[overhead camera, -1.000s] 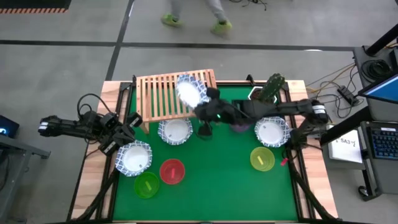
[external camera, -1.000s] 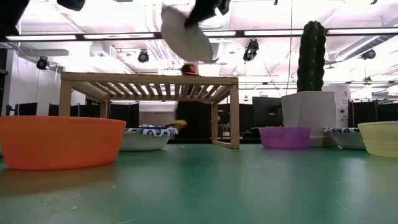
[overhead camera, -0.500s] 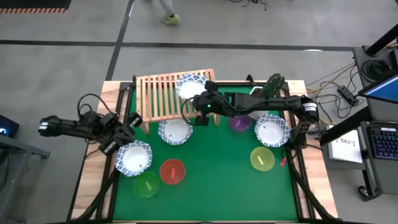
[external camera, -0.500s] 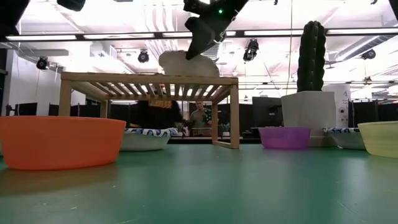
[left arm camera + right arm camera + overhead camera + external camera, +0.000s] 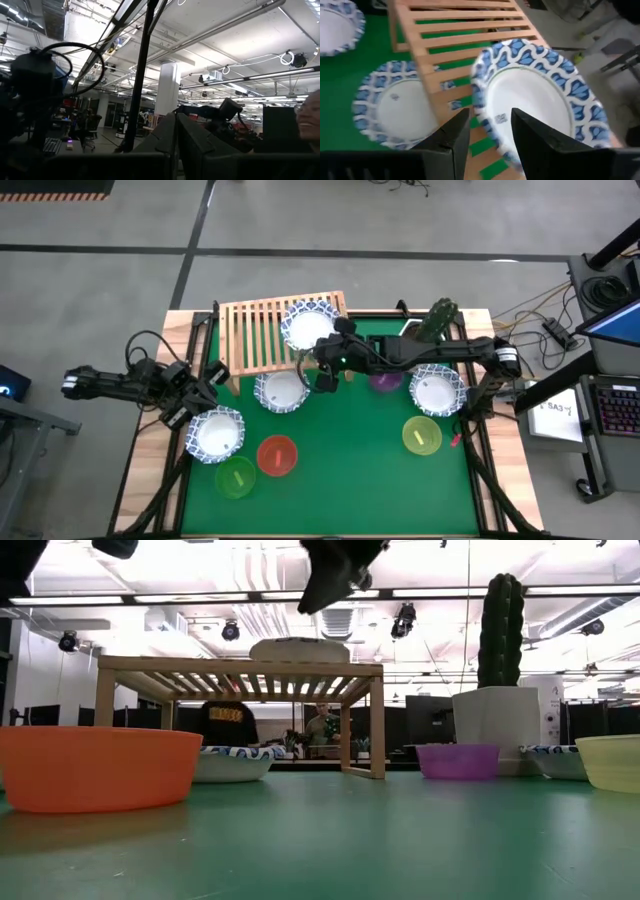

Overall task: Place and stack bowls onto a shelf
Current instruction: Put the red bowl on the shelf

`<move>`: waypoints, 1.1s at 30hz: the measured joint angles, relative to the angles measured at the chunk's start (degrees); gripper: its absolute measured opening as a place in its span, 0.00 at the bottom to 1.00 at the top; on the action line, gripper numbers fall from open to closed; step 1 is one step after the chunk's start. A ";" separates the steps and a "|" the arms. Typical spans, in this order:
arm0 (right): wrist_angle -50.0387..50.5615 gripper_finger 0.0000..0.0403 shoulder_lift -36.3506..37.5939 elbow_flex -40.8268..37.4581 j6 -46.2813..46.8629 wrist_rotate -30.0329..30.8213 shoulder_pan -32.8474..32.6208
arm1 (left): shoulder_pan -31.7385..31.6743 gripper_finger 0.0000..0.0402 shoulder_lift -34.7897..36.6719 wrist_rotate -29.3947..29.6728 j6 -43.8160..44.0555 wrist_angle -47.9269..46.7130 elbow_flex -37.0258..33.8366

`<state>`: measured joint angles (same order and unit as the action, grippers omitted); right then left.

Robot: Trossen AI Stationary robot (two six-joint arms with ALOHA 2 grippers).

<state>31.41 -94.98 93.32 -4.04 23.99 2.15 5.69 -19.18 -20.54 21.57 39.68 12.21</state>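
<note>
While the right tool hangs parted, one bowl sits empty — on the shelf.

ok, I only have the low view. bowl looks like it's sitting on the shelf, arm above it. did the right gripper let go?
Observer: Yes. In the right wrist view the fingers are spread, with the bowl lying free on the slats beyond them.
Operator: where on the shelf is it?
Observer: From above, the bowl is at the shelf's right end, and the left part is bare slats.
Operator: and where's the right gripper now?
Observer: The right gripper is above the shelf's front edge at its right end, at the near rim of the shelf bowl.
Operator: left arm?
Observer: It waits at the table's left edge, with the left gripper next to the front-left bowl.
</note>
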 joint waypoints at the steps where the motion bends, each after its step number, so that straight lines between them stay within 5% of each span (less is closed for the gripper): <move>1: 1.45 0.33 0.37 0.00 1.45 -0.46 -0.87 | 0.00 0.00 0.03 0.00 0.27 -0.20 0.00; 7: 4.94 0.33 2.44 -4.44 2.76 -1.71 -8.90 | 1.08 0.00 -1.48 2.00 2.11 -2.51 -0.46; 12: -4.75 0.33 5.66 -13.88 -0.03 -0.19 -15.83 | 3.80 0.00 -6.47 10.71 3.27 -1.68 0.52; 22: -23.46 0.33 19.87 -36.60 -5.56 -2.14 -19.10 | 10.18 0.00 -23.09 14.66 2.77 -2.68 12.70; 28: -39.29 0.31 30.75 -49.62 -11.86 -3.46 -19.01 | 11.90 0.00 -33.31 16.53 4.91 -16.00 23.06; 33: -48.48 0.29 38.43 -57.00 -14.53 -3.41 -18.62 | 12.72 0.00 -41.50 21.72 16.61 -35.75 31.86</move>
<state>-17.07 -56.55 36.32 -18.57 20.58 -16.47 18.42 -60.68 1.18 38.18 3.93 44.07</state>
